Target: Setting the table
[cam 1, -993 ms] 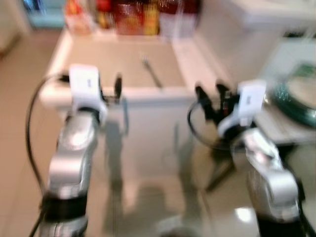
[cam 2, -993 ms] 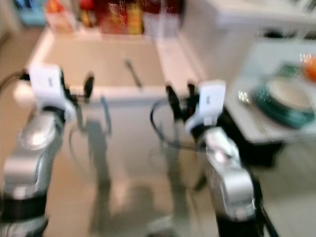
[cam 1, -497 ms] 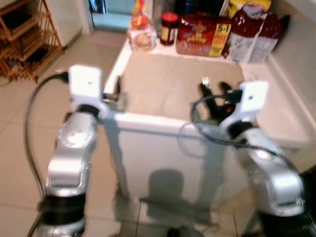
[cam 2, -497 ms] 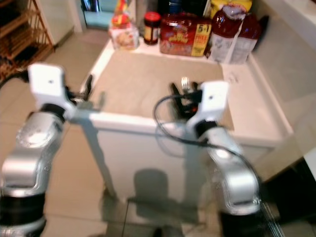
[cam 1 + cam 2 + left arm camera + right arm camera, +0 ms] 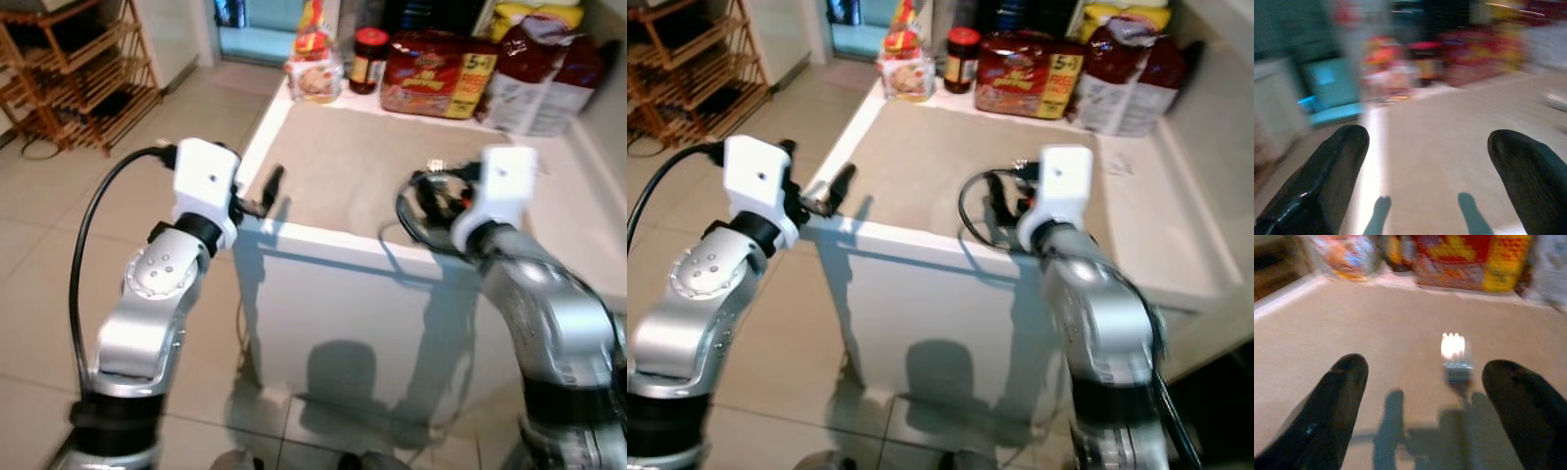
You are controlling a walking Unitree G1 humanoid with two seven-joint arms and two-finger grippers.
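- Since the earlier frame, both my arms have advanced to the white table (image 5: 323, 245), and the view is sharper.
- Left gripper (image 5: 269, 188): released, empty, at the near left edge.
- Right gripper (image 5: 1425, 382): spread wide above the beige mat (image 5: 921, 157).
- Fork (image 5: 1453, 357): lies on the mat, ungrasped, between my right fingers (image 5: 1332, 396).
- Groceries (image 5: 1024, 73): along the far edge.

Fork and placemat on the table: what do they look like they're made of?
Fork: probably polished metal; its tines flare bright white with glare. Placemat: likely woven fabric or similar; flat beige, matte, no glare, though blur hides any weave. Table: white, smooth, faintly glossy on its side panel, so painted or laminated board is possible, but I cannot tell which.
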